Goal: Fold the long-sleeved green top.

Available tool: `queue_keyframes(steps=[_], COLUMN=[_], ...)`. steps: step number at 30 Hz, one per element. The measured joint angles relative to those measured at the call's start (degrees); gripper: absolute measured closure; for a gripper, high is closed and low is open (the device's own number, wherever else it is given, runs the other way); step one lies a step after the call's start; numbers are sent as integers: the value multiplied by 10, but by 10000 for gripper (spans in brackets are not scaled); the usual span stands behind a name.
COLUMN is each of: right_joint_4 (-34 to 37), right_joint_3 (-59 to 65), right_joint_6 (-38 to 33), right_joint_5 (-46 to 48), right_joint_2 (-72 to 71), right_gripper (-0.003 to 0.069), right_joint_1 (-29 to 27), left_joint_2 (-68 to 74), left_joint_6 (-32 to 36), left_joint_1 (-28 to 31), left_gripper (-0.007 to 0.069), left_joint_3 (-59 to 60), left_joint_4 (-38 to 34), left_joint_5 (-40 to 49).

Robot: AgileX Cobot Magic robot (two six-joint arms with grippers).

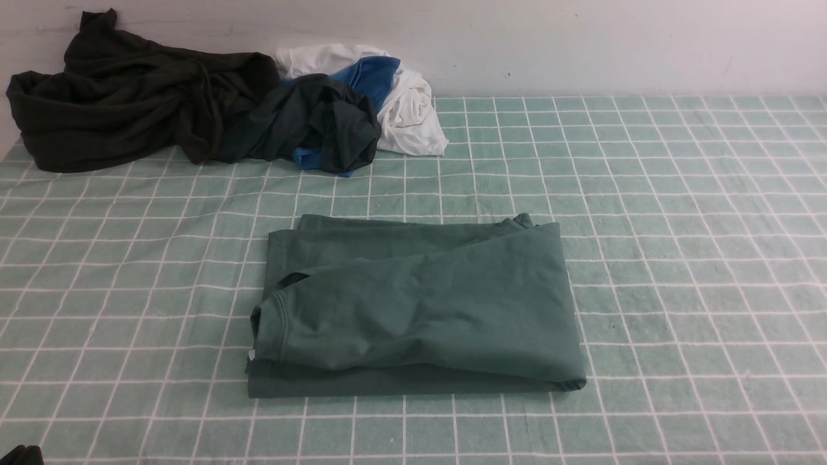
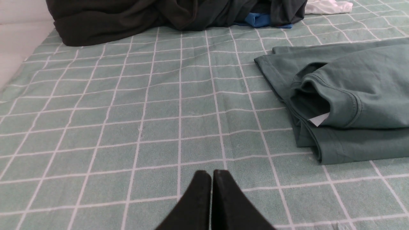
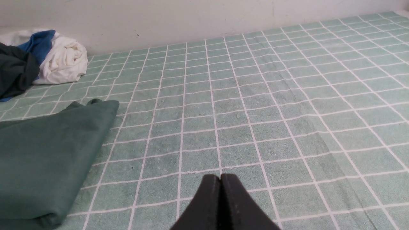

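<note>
The green long-sleeved top (image 1: 413, 303) lies folded on the bench (image 1: 678, 258) (neck opening toward the left); both arms' fingers (image 2: 211, 179) (image 3: 220, 182) are pressed together, empty.

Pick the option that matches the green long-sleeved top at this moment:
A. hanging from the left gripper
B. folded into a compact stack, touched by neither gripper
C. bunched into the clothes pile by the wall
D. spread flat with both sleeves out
B: the green long-sleeved top lies in folded layers on the checked cloth, with the left gripper and right gripper shut and apart from it.
</note>
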Motion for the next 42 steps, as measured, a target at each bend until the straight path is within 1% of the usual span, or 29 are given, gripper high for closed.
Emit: queue_keyframes(steps=[20, 29, 42], right_joint_4=[-2, -2, -2], right_joint_3=[0, 0, 0], right_joint_6=[0, 0, 0], right_joint_5=[0, 0, 0], right_joint_2=[0, 0, 0], right_gripper=[673, 673, 673], right_joint_1=[0, 0, 0], left_joint_2=[0, 0, 0], left_joint_6=[0, 0, 0], left_joint_1=[1, 58, 62], left_gripper=[627, 627, 627], left_joint_3=[0, 0, 0], left_joint_4=[2, 2, 2], left_joint_5=[-1, -1, -1])
